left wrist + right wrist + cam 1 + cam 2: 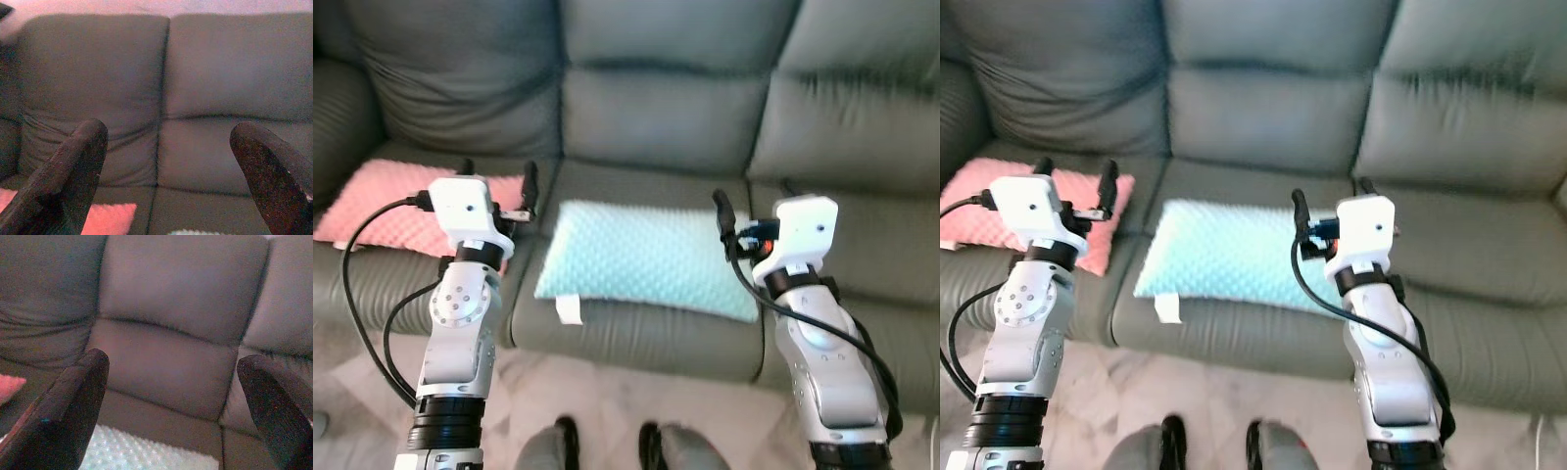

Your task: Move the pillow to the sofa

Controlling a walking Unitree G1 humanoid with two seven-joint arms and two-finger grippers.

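On the sofa (685, 117) middle seat the teal pillow (651, 259) already lies flat, beside a pink pillow (396, 215), left gripper (496, 186) and right gripper (752, 201) both spread wide and empty above the pillows, so best pull straight back, not snagging them.

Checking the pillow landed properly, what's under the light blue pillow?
The light blue pillow lies flat on the sofa's middle seat cushion. Whatever is directly beneath it is covered.
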